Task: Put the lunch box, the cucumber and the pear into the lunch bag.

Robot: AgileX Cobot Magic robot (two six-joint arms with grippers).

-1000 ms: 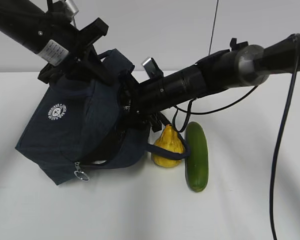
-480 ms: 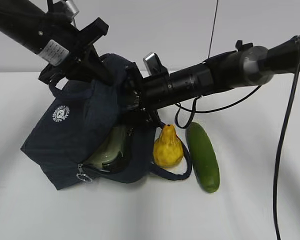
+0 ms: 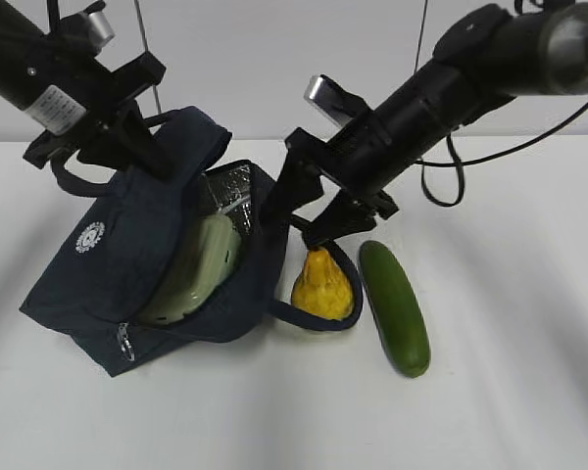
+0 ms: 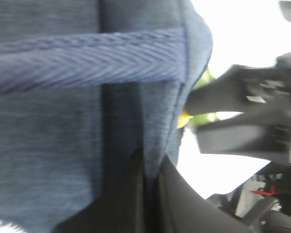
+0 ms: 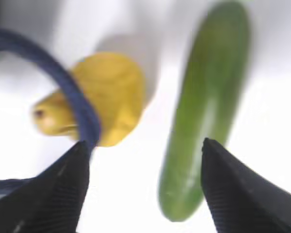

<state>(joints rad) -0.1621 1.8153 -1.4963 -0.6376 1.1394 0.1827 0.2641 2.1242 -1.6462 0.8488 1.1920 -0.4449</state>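
Cucumber [image 3: 395,306]: on the worktop [image 3: 490,392], right of the lunch bag [image 3: 137,264].
Pear [image 3: 323,286]: between both, inside a handle loop.
Lunch box [image 3: 191,269]: within the bag.
Right fingers [image 3: 309,211]: wide apart, empty.
Left fingers [image 3: 142,147]: pinching the bag's rim.

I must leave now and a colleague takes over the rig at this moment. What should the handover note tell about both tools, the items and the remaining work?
Left tool: shut on the lunch bag, pinching the fabric at its upper edge and holding the mouth open.
Right tool: open and empty, hovering above the pear and the cucumber.
Done: the lunch box lies inside the bag.
Left: pear and cucumber are both on the table, to the right of the bag. One bag handle loops around the pear, so it may snag during the pick.
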